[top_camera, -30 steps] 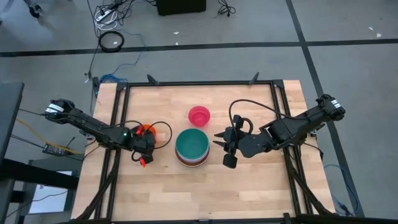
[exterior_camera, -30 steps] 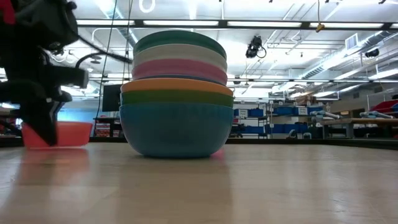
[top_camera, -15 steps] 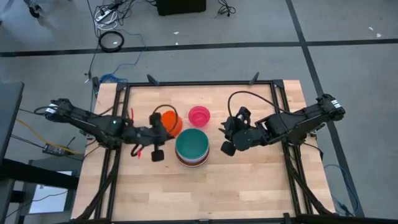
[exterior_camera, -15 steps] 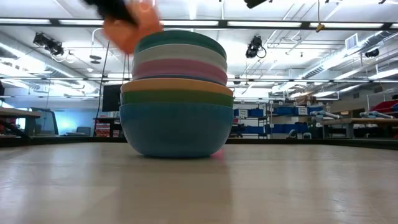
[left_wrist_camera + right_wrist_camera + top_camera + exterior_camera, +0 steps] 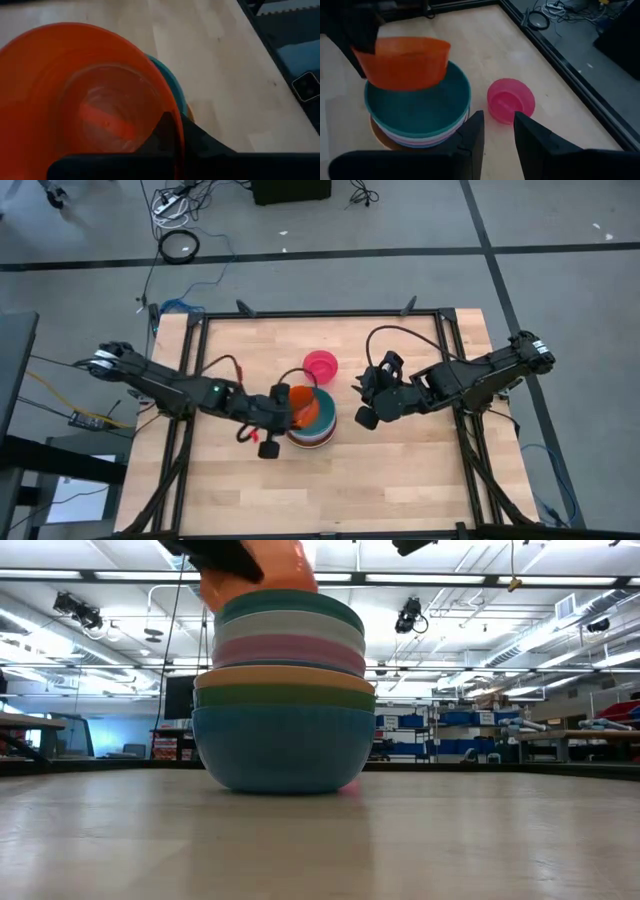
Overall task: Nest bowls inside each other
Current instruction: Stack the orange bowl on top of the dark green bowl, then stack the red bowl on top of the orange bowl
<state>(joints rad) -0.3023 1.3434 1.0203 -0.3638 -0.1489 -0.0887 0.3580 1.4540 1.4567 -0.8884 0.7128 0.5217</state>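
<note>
A red-orange bowl point(image 5: 304, 407) hangs in the air over the left side of the stack of nested bowls point(image 5: 318, 432), whose top bowl is teal point(image 5: 420, 107). My left gripper point(image 5: 283, 403) is shut on the red-orange bowl. The stack point(image 5: 285, 735) rests on its blue bottom bowl at the table's middle. A small pink bowl point(image 5: 321, 365) stands alone on the wood just beyond the stack. My right gripper point(image 5: 363, 402) hovers open to the right of the stack, with nothing between its fingers point(image 5: 470, 135). My left gripper pinches the red-orange bowl's wall at the rim point(image 5: 174, 117), one finger inside the bowl and one outside. It comes in from the table's left, slanting downward. The bowl is lifted clear, mouth up, just above the teal bowl's left rim point(image 5: 370, 97).
Black frame rails point(image 5: 190, 380) run along the table's left, right and far sides. Cables lie on the floor beyond the far edge. Bare wood lies in front of the stack, toward the near edge point(image 5: 320, 490).
My left gripper has lifted the red-orange bowl off the table's left side and carried it up and to the right, until it hangs over the stack. My right gripper shifted a little sideways and down at first and has since kept still.
</note>
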